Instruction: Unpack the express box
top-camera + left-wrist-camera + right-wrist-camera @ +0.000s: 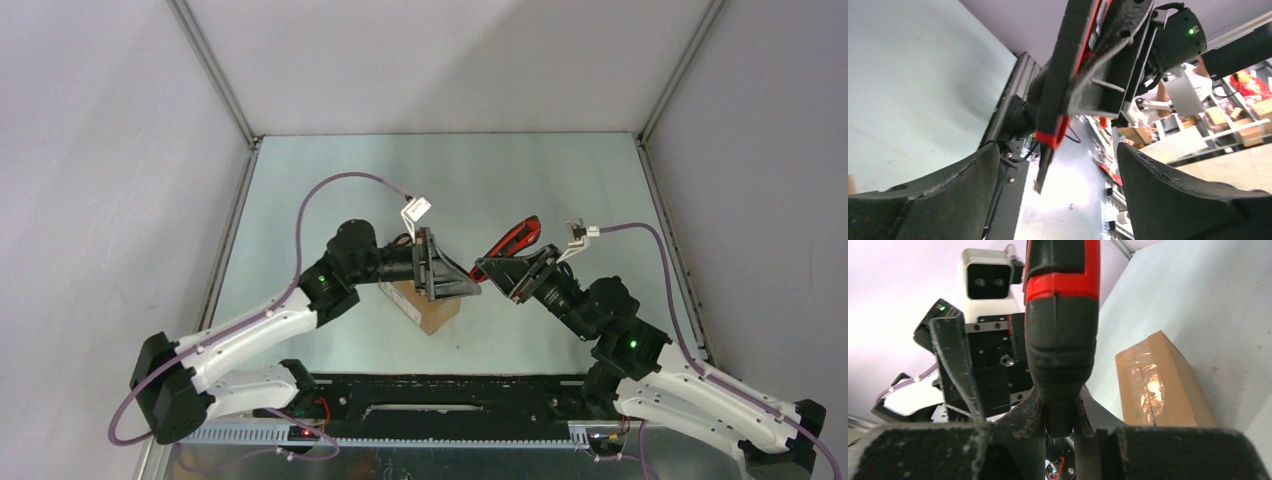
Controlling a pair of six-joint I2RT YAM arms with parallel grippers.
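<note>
Brown cardboard express box (432, 312) sits on the table (330, 180), top shut under glossy tape, contents not visible. Left gripper (463, 283) hovers high above the box's right edge, jaws spread wide, gripping nothing. Right gripper (492, 268) is right of the box, clamped tight on the black end of the red-and-black utility knife (515, 238).

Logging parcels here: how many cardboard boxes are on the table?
1: the express box, left of centre, partly under the left gripper in the top view. Others may be hidden.
</note>
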